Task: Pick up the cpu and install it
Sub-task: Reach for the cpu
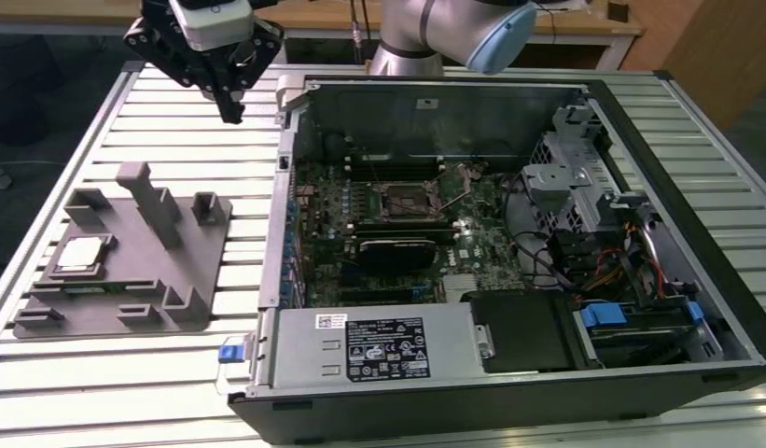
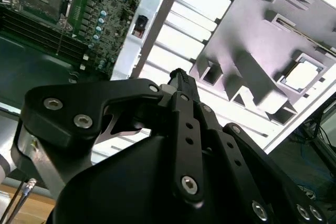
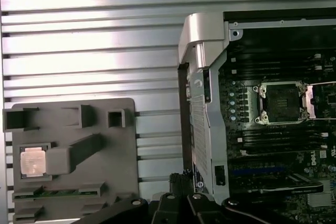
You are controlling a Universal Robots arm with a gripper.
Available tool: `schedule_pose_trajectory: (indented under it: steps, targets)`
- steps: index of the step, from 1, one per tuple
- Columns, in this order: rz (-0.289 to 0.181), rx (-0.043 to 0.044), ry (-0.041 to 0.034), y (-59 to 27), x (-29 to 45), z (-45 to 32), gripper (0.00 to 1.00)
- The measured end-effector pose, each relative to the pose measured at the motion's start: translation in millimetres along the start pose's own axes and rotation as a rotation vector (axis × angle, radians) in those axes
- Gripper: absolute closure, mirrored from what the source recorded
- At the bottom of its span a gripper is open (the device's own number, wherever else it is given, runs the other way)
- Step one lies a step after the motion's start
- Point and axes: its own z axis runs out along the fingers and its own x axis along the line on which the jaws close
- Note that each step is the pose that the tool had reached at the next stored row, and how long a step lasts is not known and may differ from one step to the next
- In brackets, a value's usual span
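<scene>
CPU (image 1: 81,254) lies flat, silver top up, in a square recess of the grey fixture (image 1: 189,245) at the exterior view's left, on the slatted bench (image 1: 121,378). I see my end effector (image 1: 232,112) at the upper left of that view, hanging above the bench beside the far corner of the open computer case (image 1: 482,411), well apart from the CPU. Its fingers (image 2: 178,80) are drawn narrow, tips together, and they hold nothing. Near the middle of the case, the metal-framed socket (image 1: 401,198) on the motherboard stands open.
</scene>
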Motion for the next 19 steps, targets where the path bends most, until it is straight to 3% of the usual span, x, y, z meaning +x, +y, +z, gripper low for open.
schedule_pose_trajectory:
  steps: [8,19]
  targets:
    - [0.0,0.0,0.0,-0.1,16.9,2.4,0.89]
    - [0.0,0.0,0.0,-0.8,34.7,8.9,0.89]
